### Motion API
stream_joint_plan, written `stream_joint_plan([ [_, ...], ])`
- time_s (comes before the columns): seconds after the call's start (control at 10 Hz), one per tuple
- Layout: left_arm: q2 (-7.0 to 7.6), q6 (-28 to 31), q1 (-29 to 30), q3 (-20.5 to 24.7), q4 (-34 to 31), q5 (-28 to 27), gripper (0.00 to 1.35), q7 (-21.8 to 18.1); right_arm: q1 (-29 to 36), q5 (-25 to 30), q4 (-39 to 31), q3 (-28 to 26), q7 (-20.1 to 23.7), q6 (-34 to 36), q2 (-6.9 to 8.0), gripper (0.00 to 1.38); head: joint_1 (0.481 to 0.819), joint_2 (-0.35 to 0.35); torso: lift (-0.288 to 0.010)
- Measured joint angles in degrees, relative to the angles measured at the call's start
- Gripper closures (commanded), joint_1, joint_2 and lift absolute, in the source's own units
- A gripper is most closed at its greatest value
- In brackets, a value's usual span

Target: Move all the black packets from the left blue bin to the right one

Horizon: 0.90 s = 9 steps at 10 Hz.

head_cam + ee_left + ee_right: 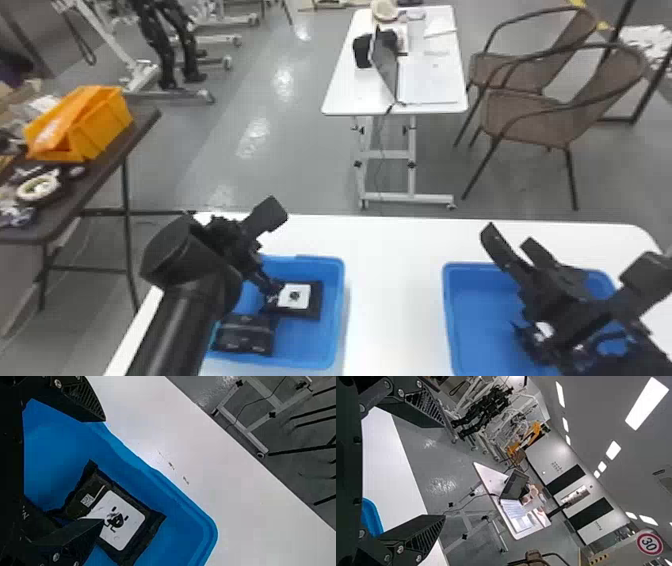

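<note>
Left gripper (104, 470) gaped wide, empty | flat black packet (128, 524) looked light, soft, slippery | best hold was across its middle | right gripper (444, 471) gaped, empty

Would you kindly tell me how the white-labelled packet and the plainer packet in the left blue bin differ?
The white-labelled packet shows a white patch with a dark figure, while the plainer packet shows no such patch. The white-labelled packet lies farther from the robot; the plainer packet lies nearer. Both are black and lie in the left blue bin.
</note>
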Motion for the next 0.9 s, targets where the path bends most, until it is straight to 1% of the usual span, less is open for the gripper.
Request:
stream_joint_plan([
  [0.2, 0.07, -2.50, -1.66, -0.27, 5.77, 3.66, 0.12, 0.62, 0.36, -0.57, 0.01, 0.04, 0.02, 0.40, -0.01, 0.21, 0.695, 0.157, 0.000],
  [0.3, -0.19, -3.07, -2.11, -0.71, 7.31, 4.89, 0.12, 0.60, 0.39, -0.61, 0.00, 0.14, 0.00, 0.54, -0.01, 0.21, 0.695, 0.152, 0.000],
  [0.5, -0.98, -3.09, -2.48, -1.39, 8.97, 5.50, 0.13, 1.07, 0.34, -0.65, 0.00, 0.19, 0.01, 0.65, 0.00, 0.21, 0.695, 0.135, 0.000],
  [0.7, -1.09, -2.48, -2.96, -1.44, 11.55, 6.08, 0.13, 1.13, 0.25, -0.71, 0.00, 0.19, 0.02, 0.65, 0.00, 0.21, 0.695, 0.134, 0.000],
  [0.9, -1.04, -1.24, -3.44, -1.59, 13.59, 5.29, 0.14, 1.12, 0.26, -1.10, 0.21, 0.19, 0.02, 0.65, -0.01, 0.21, 0.695, 0.142, 0.000],
])
